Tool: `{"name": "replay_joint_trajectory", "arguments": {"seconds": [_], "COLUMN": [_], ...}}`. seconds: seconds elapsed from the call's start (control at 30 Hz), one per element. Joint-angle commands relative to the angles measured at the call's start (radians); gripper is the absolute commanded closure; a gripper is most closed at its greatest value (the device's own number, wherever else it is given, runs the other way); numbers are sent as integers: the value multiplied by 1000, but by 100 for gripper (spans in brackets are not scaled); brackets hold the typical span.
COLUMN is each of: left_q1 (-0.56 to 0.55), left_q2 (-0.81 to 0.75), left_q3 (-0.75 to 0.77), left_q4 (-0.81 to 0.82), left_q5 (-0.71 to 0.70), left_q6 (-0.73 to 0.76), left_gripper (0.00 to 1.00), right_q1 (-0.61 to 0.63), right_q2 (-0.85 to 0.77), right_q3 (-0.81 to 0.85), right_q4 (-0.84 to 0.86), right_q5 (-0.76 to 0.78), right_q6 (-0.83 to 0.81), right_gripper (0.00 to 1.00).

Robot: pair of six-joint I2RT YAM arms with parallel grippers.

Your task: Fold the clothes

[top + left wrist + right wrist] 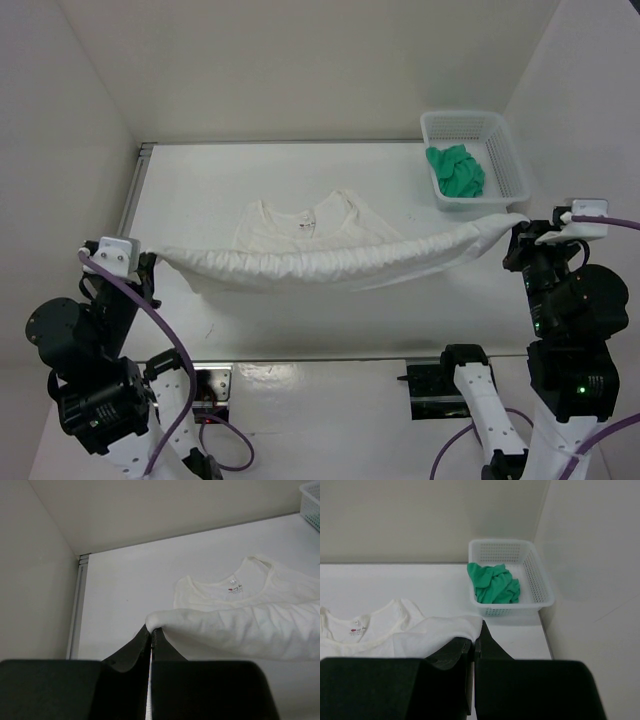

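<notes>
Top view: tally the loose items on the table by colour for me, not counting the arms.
White: 2, the garment and the mesh basket
Green: 1, the cloth in the basket
Total: 3

White mesh basket point(511, 160) at table's point(250, 180) far-right corner — crumpled green cloth point(456, 171) inside

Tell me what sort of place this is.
Probably a robot test cell in a lab: plain white walls box in a white table, two robot arms sit at its near edge, and the props are a white garment and a mesh basket holding a green cloth.
</notes>
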Motion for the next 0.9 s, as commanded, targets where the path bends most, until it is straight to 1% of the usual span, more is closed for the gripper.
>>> {"name": "replay_joint_trajectory", "arguments": {"seconds": [0.0, 0.1, 0.2, 0.37, 0.57, 0.7, 0.8, 0.87], "left_q1": [-2, -12, -12, -42, -64, -64, -64, -64], "left_q2": [-39, -51, -62, -106, -117, -117, -117, -77], "left_q3": [-1, 8, 18, 27, 27, 2, -53, -90], "left_q4": [84, 93, 93, 104, 113, 124, 162, 187], "left_q5": [-20, -20, -44, -107, -116, -116, -116, -116], "left_q6": [-66, -77, -87, -98, -135, -135, -126, -100], "left_gripper": [100, 100, 100, 100, 100, 100, 100, 100], "right_q1": [-5, -14, -15, -15, -24, -24, -15, -5], "right_q2": [-10, -10, -10, -28, -37, -37, -8, 10], "right_q3": [22, 45, 55, 55, 45, 16, -27, -56], "right_q4": [21, 21, 30, 21, 21, 40, 77, 109], "right_q5": [24, 24, 15, 1, -29, -29, -29, -19], "right_q6": [16, 16, 16, 16, 16, 16, 7, -4], "right_gripper": [100, 100, 100, 100, 100, 100, 100, 100]}}
